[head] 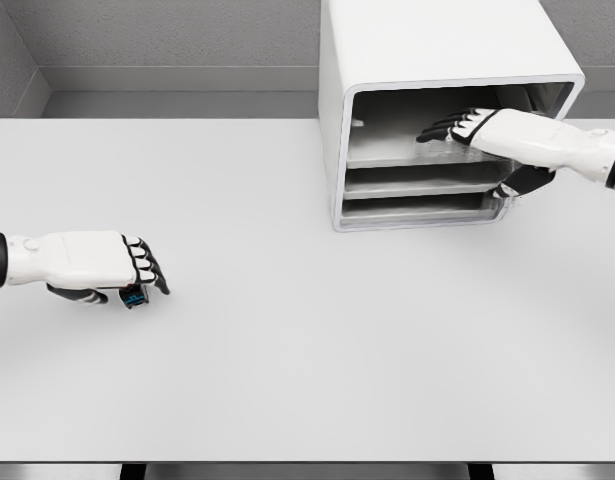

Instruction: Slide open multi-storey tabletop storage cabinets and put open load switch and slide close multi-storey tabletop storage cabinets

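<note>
Left hand [137, 268]: enters from the left edge of the table, low over the surface near that edge; fingers curled downward and still open around a small switch [134, 296], of which a blue and dark part shows under the fingertips; whether the switch touches the table cannot be told

Right hand [477, 125]: enters from the right edge, reaching into the open front of the cabinet; fingers stretched out nearly flat, lying on the top tray, holding nothing; thumb hangs below, in front of the lower trays at the cabinet's right side

Cabinet [427, 40]: white box with rounded corners, standing at the far edge of the table, right of the middle; front open towards the camera

Top tray [397, 150]: grey, uppermost level inside the cabinet; only the right hand's fingers show on it

Middle tray [417, 185]: grey, just below the top one; front rim visible, contents too dark to tell

Bottom tray [407, 211]: grey, lowest level; front rim visible, contents not discernible

Table [307, 380]: pale grey, flat; switch and cabinet lie well apart, at opposite sides
</note>
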